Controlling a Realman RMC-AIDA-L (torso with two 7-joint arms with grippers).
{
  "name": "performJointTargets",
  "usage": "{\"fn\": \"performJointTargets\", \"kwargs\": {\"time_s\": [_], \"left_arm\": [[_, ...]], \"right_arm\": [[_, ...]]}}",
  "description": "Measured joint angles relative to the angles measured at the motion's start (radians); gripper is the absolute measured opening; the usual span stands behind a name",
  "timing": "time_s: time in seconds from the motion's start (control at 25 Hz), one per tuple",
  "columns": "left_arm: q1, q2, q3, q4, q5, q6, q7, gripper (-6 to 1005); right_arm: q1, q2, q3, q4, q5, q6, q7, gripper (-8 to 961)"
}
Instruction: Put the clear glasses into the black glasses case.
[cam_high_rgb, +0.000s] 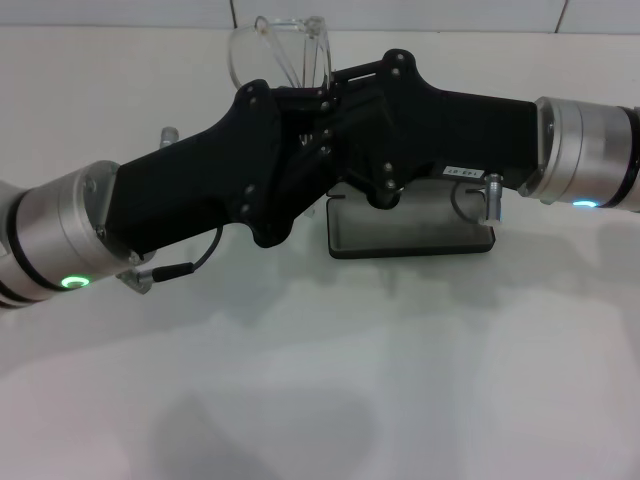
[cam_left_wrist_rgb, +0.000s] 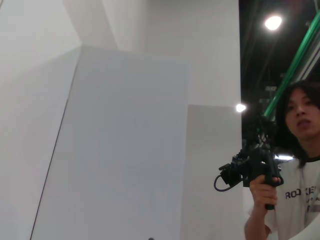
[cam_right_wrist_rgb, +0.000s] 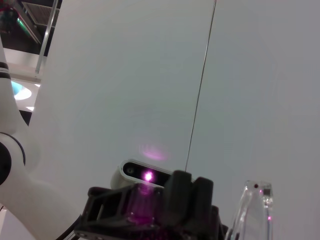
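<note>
The clear glasses (cam_high_rgb: 283, 52), a colourless transparent plastic frame with rounded lenses, are held up in the air above the white table (cam_high_rgb: 320, 380), showing just past the point where the two black arms meet in the head view. Both the left gripper (cam_high_rgb: 300, 130) and the right gripper (cam_high_rgb: 345, 115) converge there, their dark bodies overlapping so closely that, while the right jaws are nearly closed, I cannot tell whether the left jaws are apart or clamped on the frame, nor which gripper actually carries it. In the right wrist view a clear piece of the glasses (cam_right_wrist_rgb: 255, 210) rises beside the other arm's black wrist housing with its glowing camera (cam_right_wrist_rgb: 145, 176). Below and behind the right arm lies the black glasses case (cam_high_rgb: 410, 238), a flat matte rectangle with rounded corners and a grey inside, open and partly hidden. The step in hand looks like a two-handed regrasp or folding of the temples before lowering. To do it well, one gripper should hold the frame steady while the other works, then the glasses should come down level, lenses aligned with the case's long side. In the left wrist view a person holding a black handheld device (cam_left_wrist_rgb: 255, 167) stands in the background.
</note>
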Motion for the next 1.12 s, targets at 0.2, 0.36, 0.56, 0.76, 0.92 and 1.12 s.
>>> {"fn": "performJointTargets", "kwargs": {"time_s": [0.2,0.36,0.56,0.76,0.92,1.12], "left_arm": [[0.002,0.001,0.000,-0.005,0.001,0.002,0.001,66],[0.012,0.007,0.000,-0.003,0.007,0.013,-0.003,66],[0.048,0.023,-0.007,0.012,0.002,0.043,-0.004,66],[0.090,0.049,-0.084,0.012,0.001,0.093,-0.008,66],[0.132,0.073,-0.183,0.019,-0.001,0.128,-0.022,66],[0.176,0.085,-0.252,0.058,-0.003,0.129,-0.050,67]], "right_arm": [[-0.005,0.000,0.001,0.000,0.000,0.001,0.000,113],[-0.020,-0.003,0.008,-0.004,0.000,0.003,0.001,113],[-0.055,-0.009,0.009,-0.037,0.000,0.014,0.006,116],[-0.119,-0.029,0.012,-0.182,-0.119,0.061,0.136,118],[-0.242,-0.043,0.013,-0.547,-0.477,0.196,0.430,119],[-0.338,-0.009,-0.028,-0.986,-1.062,0.228,0.882,121]]}}
